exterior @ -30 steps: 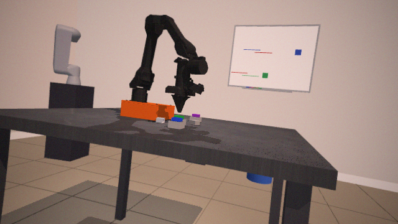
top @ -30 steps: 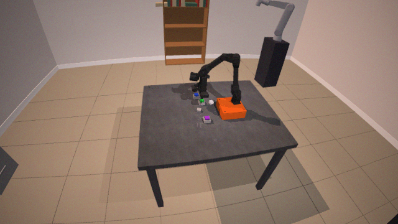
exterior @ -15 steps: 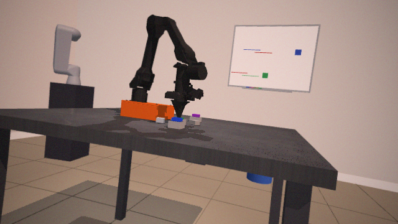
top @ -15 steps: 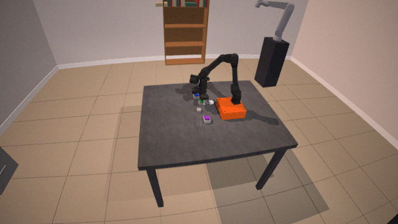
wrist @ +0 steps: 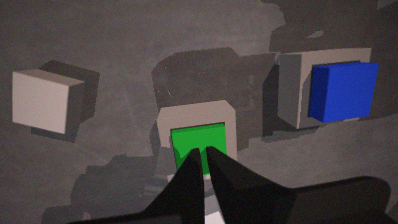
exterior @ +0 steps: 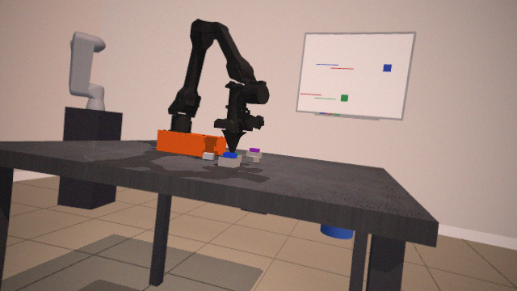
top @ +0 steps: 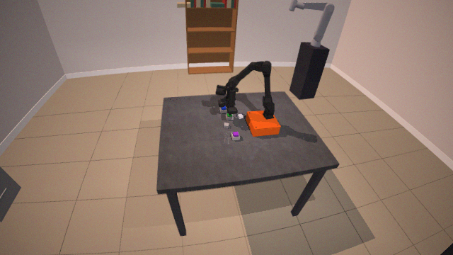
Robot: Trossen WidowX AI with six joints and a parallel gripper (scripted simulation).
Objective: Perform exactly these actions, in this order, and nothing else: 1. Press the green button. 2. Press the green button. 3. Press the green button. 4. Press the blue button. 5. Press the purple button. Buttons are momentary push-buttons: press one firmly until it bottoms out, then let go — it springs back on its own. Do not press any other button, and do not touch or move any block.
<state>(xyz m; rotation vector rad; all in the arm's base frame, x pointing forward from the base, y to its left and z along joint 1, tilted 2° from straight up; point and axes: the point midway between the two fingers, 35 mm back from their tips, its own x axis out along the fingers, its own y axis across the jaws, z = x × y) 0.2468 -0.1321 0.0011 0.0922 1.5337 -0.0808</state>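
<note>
The green button [top: 229, 115] [wrist: 200, 136] sits in a pale housing. Its cap looks sunk nearly level with the housing in the wrist view. My gripper [exterior: 233, 151] [wrist: 203, 153] is shut and empty, pointing down with its tips at the green cap. In the exterior view the blue button partly hides the green one. The blue button [top: 224, 108] [exterior: 229, 155] [wrist: 350, 92] stands raised, to the right of the green one in the wrist view. The purple button [top: 236, 134] [exterior: 254, 149] stands raised farther off, outside the wrist view.
A pale block [top: 226, 125] [exterior: 254, 159] [wrist: 40, 102] lies left of the green button in the wrist view. Another white block [top: 241, 116] [exterior: 208, 156] [wrist: 215, 218] lies near the orange base [top: 263, 124] [exterior: 182, 143], partly behind the fingers in the wrist view.
</note>
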